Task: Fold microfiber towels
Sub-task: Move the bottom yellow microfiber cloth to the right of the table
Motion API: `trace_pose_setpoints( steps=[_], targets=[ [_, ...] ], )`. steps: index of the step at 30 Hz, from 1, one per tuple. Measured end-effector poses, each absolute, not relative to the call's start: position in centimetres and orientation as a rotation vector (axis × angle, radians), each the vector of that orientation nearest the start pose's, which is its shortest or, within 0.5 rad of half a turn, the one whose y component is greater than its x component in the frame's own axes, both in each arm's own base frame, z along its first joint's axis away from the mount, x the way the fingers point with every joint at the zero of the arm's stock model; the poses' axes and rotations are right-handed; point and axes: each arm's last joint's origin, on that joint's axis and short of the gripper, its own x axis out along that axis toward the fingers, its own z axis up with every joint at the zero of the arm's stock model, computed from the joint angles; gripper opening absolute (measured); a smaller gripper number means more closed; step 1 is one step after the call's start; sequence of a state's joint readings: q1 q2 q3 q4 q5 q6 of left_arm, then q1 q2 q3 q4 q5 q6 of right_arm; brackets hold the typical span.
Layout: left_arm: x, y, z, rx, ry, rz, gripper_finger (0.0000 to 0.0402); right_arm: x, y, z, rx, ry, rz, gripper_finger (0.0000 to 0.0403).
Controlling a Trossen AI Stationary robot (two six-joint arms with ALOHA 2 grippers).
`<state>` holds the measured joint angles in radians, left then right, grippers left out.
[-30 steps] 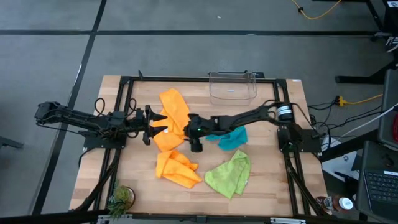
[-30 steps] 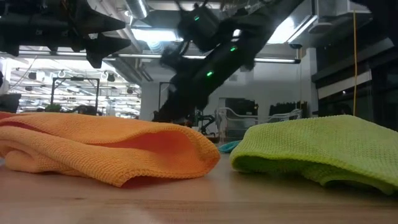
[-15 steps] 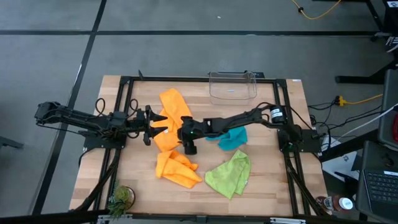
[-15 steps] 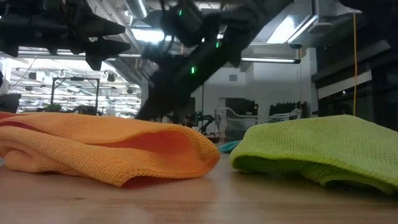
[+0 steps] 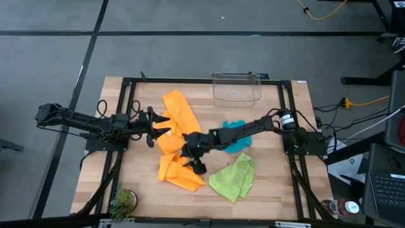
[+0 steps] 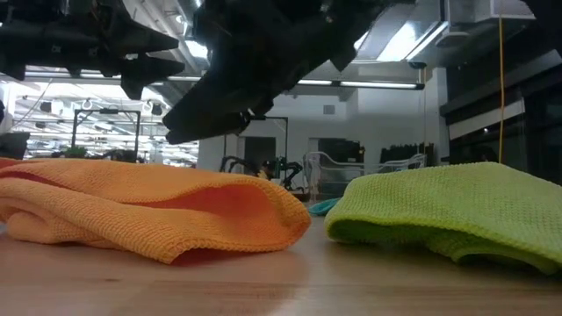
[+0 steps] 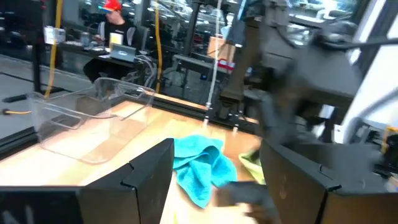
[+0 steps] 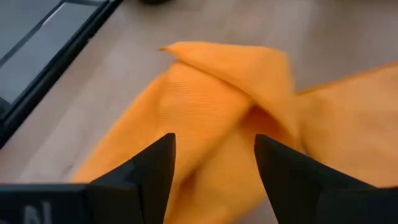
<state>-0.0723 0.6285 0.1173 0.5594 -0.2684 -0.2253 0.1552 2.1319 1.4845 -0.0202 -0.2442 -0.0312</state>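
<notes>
Fingers spread, the right gripper (image 5: 197,166) hovers over the crumpled orange towel (image 5: 178,172) near the table's front edge, apparently best pinched at a corner; the left gripper (image 5: 166,126) waits open.

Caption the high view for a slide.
Right gripper open above the front orange towel; left gripper waits open by the other.

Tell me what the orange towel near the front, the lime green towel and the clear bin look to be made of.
Front orange towel: soft knitted-looking cloth, matte, fine looped weave visible in the low view; probably microfiber. Lime green towel: same nubby matte texture, likely the same fabric. Clear bin: transparent, glossy, rigid-looking walls with the wood showing through; appears to be plastic.
</notes>
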Motion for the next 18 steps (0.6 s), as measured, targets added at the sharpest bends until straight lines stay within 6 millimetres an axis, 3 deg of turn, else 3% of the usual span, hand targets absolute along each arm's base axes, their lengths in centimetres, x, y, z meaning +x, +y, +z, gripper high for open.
trace_pose_setpoints(
  steps=[6, 12, 18],
  targets=[
    [14.5, -0.2, 19.6, -0.235, -0.076, 0.219, 0.0231, 45.7, 11.5, 16.3, -0.078, 0.645, 0.265, 0.0250],
    [14.5, -0.2, 19.7, -0.238, -0.085, 0.218, 0.0231, 45.8, 11.8, 14.9, -0.005, 0.678, 0.183, 0.0298],
    [14.5, -0.2, 19.7, -0.238, -0.084, 0.218, 0.0231, 45.9, 11.9, 12.5, 0.003, 0.736, 0.205, 0.0302]
  ],
)
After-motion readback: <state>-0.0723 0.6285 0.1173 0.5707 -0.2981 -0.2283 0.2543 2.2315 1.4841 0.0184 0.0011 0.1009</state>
